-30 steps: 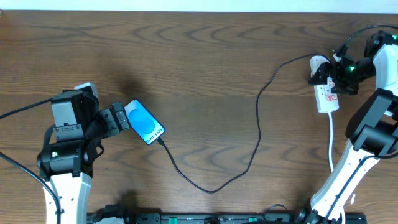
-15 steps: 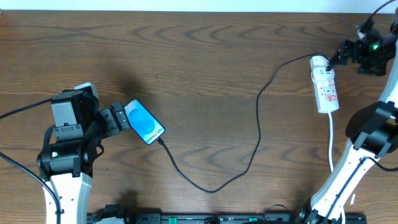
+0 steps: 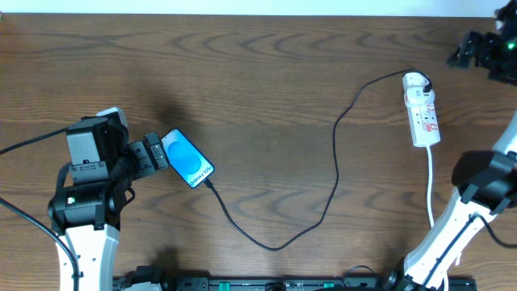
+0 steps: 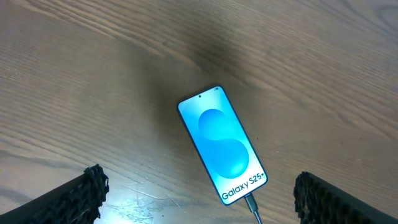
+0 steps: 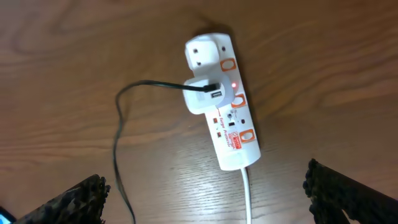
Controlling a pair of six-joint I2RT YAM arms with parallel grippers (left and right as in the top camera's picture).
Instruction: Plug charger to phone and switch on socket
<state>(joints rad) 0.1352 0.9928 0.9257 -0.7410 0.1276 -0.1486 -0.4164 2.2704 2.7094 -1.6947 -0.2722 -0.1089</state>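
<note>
On the brown wooden bench, a slim black-edged phone with a light-blue screen has a long thin black charger cable plugged into its bottom end. Far from the phone, the cable ends in a short white socket strip with a small red light on. The left gripper is open and empty by the phone's top end, and the right gripper is open and empty far off, past the socket strip.

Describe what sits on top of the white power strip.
A white adapter is plugged into the power strip, with the black charger cable leaving it and a red light beside. The outlet beneath it is covered.
</note>
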